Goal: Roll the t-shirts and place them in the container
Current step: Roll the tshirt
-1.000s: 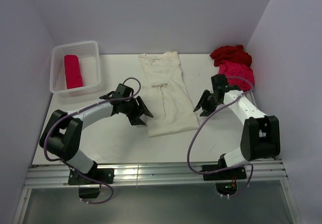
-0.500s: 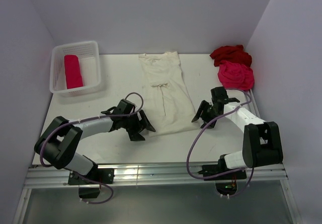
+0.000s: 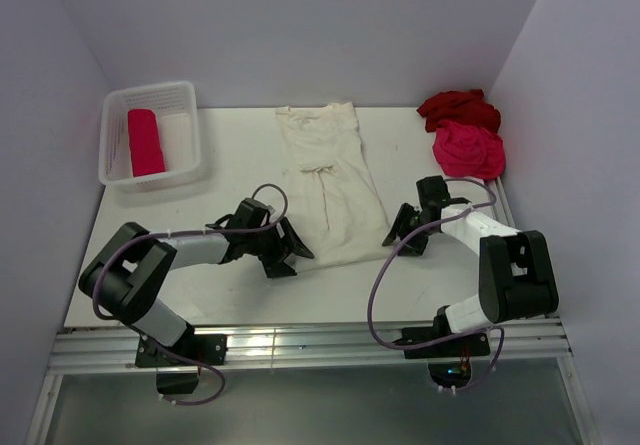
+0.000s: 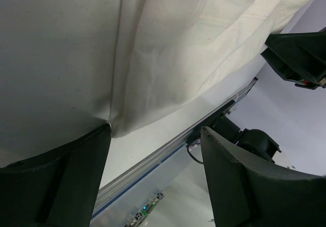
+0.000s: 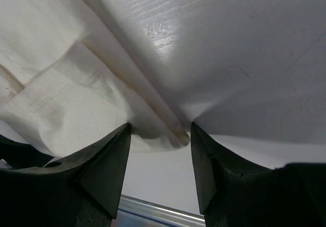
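Note:
The cream-white t-shirt (image 3: 328, 180) lies folded into a long strip down the middle of the table, hem toward me. My left gripper (image 3: 292, 252) stands open at its near left corner; in the left wrist view that corner of the cream cloth (image 4: 168, 53) ends just beside the left finger (image 4: 56, 181). My right gripper (image 3: 399, 231) is open at the near right corner, and the folded hem corner (image 5: 168, 130) lies between its fingers (image 5: 97, 171), unpinched. A dark red t-shirt (image 3: 458, 108) and a hot pink t-shirt (image 3: 468, 150) lie bunched at the back right.
A white mesh basket (image 3: 182, 96) at the back left holds a pink-red rolled t-shirt (image 3: 143, 142). Walls close in the table on the left, back and right. A metal rail (image 3: 300, 343) runs along the near edge behind the arm bases.
Both grippers have come down and toward me, from beside the shirt's middle to its near corners. Their jaws have spread wider. The shirt has not moved.

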Controlling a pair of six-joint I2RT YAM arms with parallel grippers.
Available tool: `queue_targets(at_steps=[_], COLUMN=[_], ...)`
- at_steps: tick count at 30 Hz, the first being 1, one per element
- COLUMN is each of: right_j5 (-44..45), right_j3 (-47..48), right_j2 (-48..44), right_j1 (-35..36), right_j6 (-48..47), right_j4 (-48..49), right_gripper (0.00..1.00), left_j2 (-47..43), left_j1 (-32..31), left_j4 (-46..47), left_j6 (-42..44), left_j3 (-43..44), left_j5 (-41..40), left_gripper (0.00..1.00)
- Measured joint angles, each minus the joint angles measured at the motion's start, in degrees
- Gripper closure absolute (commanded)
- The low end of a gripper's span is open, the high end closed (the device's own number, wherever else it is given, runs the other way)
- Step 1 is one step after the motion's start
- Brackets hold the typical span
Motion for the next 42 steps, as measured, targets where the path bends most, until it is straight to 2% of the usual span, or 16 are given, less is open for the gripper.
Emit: queue_targets(at_steps=[1, 4, 5, 7, 8, 11, 13, 14, 16, 17, 18, 29, 37, 42], right_j5=[0.0, -0.1, -0.1, -0.1, -0.1, -0.1, -0.1, -0.1, -0.2, -0.2, -0.2, -1.2, -1.6, -2.3], right_j3=[-0.4, -0.5, -0.5, -0.5, -0.5, -0.6, -0.6, -0.6, -0.6, -0.7, -0.8, -4.7, -5.2, -4.6], right_j2=[0.3, 0.4, 0.6, 1.1, 1.3, 1.5, 1.5, 1.5, 1.5, 1.4, 1.4, -3.6, -8.1, -9.7], right_j1=[0.0, 0.0, 0.0, 0.0, 0.0, 0.0, 0.0, 0.0, 0.0, 0.0, 0.0, 0.0, 0.0, 0.0], right_j6=[0.1, 0.3, 0.4, 0.4, 0.5, 0.7, 0.8, 0.8, 0.7, 0.6, 0.6, -0.3, -0.9, -0.7], right_j4=[0.4, 1.0, 1.3, 1.8, 1.9, 2.0, 1.9, 1.9, 1.9, 1.9, 1.8, -1.5, -9.4, -14.8], right_gripper=[0.43, 0.55, 0.66, 0.73, 0.85, 1.0, 1.0, 1.0, 1.0, 1.0, 1.0, 1.0, 1.0, 1.0], left_j2=[0.3, 0.8, 1.0, 1.2, 1.3, 1.4, 1.6, 1.7, 2.2, 2.4, 2.4, -0.5, -7.9, -13.1], left_j1=[-0.1, -0.4, -0.5, -0.9, -1.2, -1.7, -1.8, -1.9, -2.1, -2.2, -2.3, -7.0, -14.4, -15.8], left_j4=[0.4, 1.1, 1.1, 1.3, 1.3, 1.8, 1.6, 1.4, 0.6, 0.4, 0.3, -0.3, -1.7, -4.1], left_j6=[-0.1, -0.4, -0.4, -0.5, -0.4, -0.9, -1.1, -1.1, -1.1, -1.3, -1.4, -4.7, -12.2, -16.9], left_j3=[0.0, 0.0, 0.0, 0.1, 0.0, -0.6, -1.2, -1.3, -1.4, -1.5, -1.6, -3.4, -8.8, -10.7], left_j5=[0.1, 0.2, 0.2, 0.2, 0.0, -0.3, -0.4, -0.6, -1.4, -1.6, -1.8, -4.5, -8.1, -7.9], left_gripper=[0.23, 0.28, 0.29, 0.35, 0.38, 0.52, 0.63, 0.75, 0.86, 0.96, 1.0, 1.0, 1.0, 1.0])
